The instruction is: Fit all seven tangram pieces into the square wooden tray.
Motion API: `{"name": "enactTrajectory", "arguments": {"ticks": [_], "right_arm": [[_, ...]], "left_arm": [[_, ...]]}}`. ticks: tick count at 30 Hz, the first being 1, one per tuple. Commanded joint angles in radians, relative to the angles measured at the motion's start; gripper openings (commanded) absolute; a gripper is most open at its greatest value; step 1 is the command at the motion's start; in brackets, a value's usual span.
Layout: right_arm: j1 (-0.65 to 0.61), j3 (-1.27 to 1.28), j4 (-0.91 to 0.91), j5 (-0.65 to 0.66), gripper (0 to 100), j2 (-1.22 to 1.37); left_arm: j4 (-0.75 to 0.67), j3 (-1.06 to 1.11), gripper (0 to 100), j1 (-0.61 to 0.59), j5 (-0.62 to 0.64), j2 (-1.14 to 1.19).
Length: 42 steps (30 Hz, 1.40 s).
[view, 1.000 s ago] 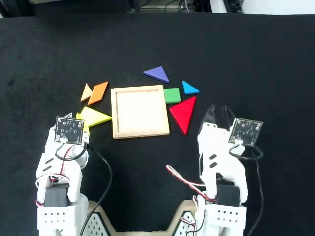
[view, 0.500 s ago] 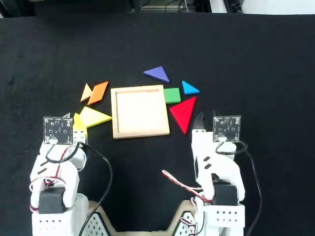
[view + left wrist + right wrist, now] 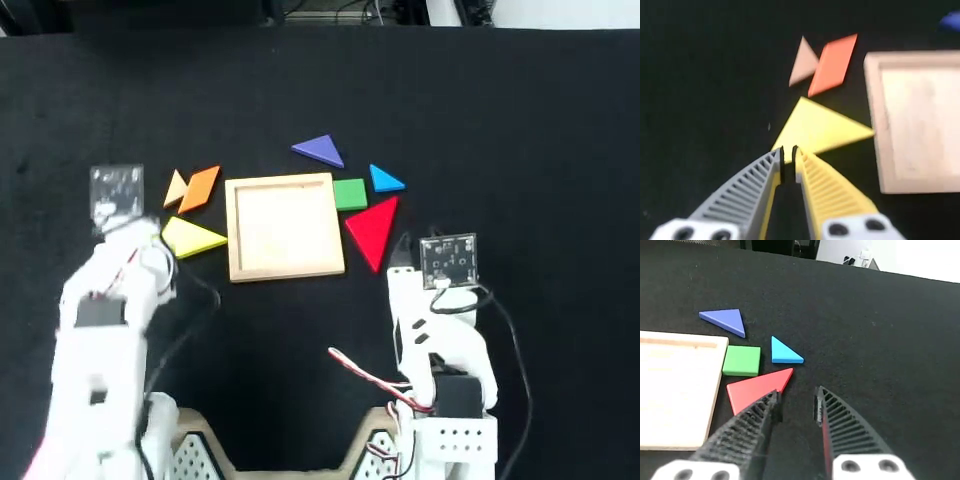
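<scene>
Zero fitted; your tray [image 3: 286, 269] lies bare. Left gripper [image 3: 787, 154], all but closed and empty, has swung out to yellow triangle [image 3: 192, 238] at tray's nine o'clock: first pick likely.

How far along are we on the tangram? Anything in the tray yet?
Done: nothing; the wooden tray holds no piece. In hand: nothing gripped; the left gripper, closed, sits at the edge of the yellow triangle, and the right gripper is open beside the red triangle. To do: all seven pieces, also the orange parallelogram, tan triangle, purple triangle, blue triangle and green square, lie outside the tray.
</scene>
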Motion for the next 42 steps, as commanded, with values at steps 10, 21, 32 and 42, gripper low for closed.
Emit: {"name": "enactTrajectory", "arguments": {"ticks": [10,21,32,42], "right_arm": [[-0.072,-0.228,0.201,0.075,12.1,0.007],[-0.118,-0.694,0.146,-0.115,12.3,0.862],[-0.118,-1.336,0.445,-0.21,12.5,1.647],[-0.124,-1.784,0.572,-0.064,14.5,2.003]], "left_arm": [[-0.034,-0.194,6,-0.016,0.094,0.41],[-0.292,-0.039,6,-0.054,0.095,0.4],[-0.292,-0.033,6,-0.05,0.094,0.4],[-0.292,-0.033,6,-0.048,0.092,0.4]]}}
